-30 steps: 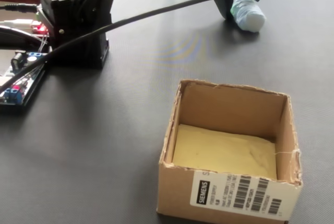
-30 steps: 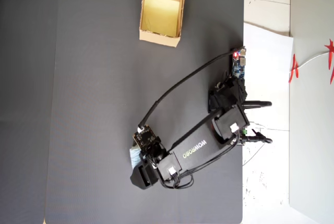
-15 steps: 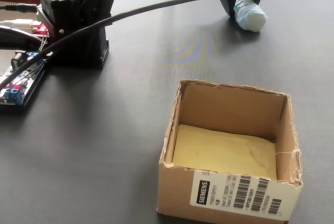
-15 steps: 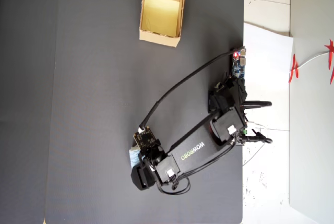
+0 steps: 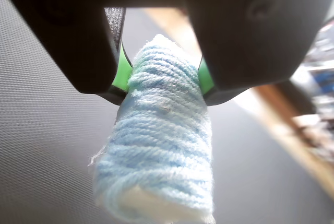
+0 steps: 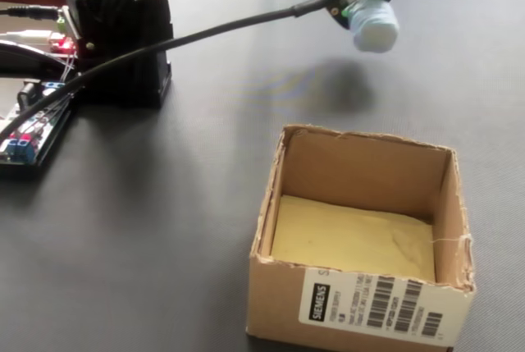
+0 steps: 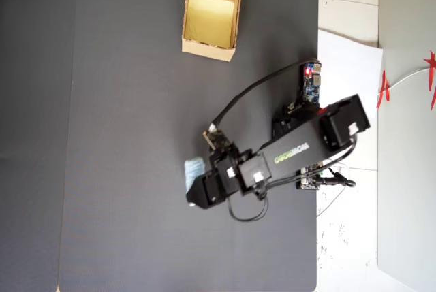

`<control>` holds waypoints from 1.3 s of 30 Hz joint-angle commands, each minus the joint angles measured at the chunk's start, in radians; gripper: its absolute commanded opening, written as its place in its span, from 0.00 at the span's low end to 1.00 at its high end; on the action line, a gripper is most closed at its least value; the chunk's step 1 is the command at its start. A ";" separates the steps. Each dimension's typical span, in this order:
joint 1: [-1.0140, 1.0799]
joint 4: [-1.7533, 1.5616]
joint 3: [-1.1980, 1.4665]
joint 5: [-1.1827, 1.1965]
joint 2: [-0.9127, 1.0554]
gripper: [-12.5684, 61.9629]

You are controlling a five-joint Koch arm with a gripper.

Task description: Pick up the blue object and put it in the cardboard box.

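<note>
**Item in carriage: blue block held aloft, box not yet reached**

Item: small pale light-blue rounded block [image 5: 159, 151], soft, with fine ribbed yarn-like texture. Location: clamped between the two jaws of the black gripper with green inner pads [image 5: 163, 75], its free end protruding beyond the fingertips. In the fixed view the block [image 6: 376, 25] hangs clear of the surface, with a soft shadow on the mat beneath.

Holder: the gripper [image 6: 358, 9] is pinching the block from both sides; the green pads [image 5: 122, 70] press into its flanks, and the block narrows slightly where they bear.

Destination: small rectangular tan cardboard box with thin brown walls and a yellowish floor [image 7: 210, 50], open-topped and empty, standing well apart from the gripper [image 7: 197, 176] in the overhead view.

Surround: dark grey textured mat [image 7: 122, 135]; black arm base [image 6: 123, 32]; small blue circuit board with a red light [image 7: 312, 81] beside the base.

Step, as judged: lift done, transport in hand. The next move calls for carrying the block across the mat until it sits above the box opening, lowering within the walls, then parting the jaws.
</note>
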 commanded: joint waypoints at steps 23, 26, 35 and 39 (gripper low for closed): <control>0.646 -0.419 0.207 0.109 0.472 0.25; 0.759 -0.463 0.195 0.095 0.471 0.25; 0.973 -0.468 0.164 0.075 0.442 0.25; 1.065 -0.457 0.098 0.077 0.359 0.25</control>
